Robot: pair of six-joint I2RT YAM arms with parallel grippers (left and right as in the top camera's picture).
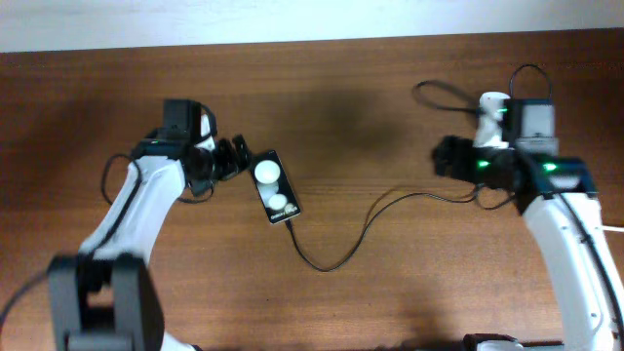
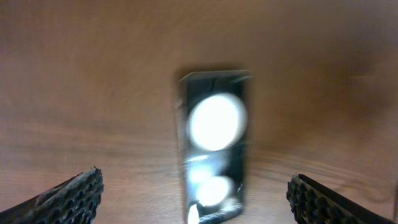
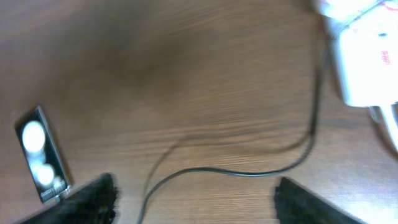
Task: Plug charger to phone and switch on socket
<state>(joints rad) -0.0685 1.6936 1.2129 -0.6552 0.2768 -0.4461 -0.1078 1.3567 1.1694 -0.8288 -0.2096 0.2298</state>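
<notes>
The phone (image 1: 275, 187) lies face up on the wooden table, left of centre, with two white glare spots. The charger cable (image 1: 336, 258) curves from the phone's near end toward the right arm; I cannot tell whether its tip is seated in the phone. My left gripper (image 1: 239, 156) is open at the phone's far-left end, and the phone (image 2: 214, 143) lies between its fingers (image 2: 194, 182) in the left wrist view. My right gripper (image 1: 444, 158) is open and empty above the cable (image 3: 236, 174). The white socket (image 1: 487, 105) is partly hidden behind the right arm; it also shows in the right wrist view (image 3: 367, 62).
A loop of the right arm's own black cable (image 1: 439, 93) hangs in the air left of the socket. The phone (image 3: 40, 152) shows at the left of the right wrist view. The socket's thick white cord (image 3: 385, 121) runs off at the right.
</notes>
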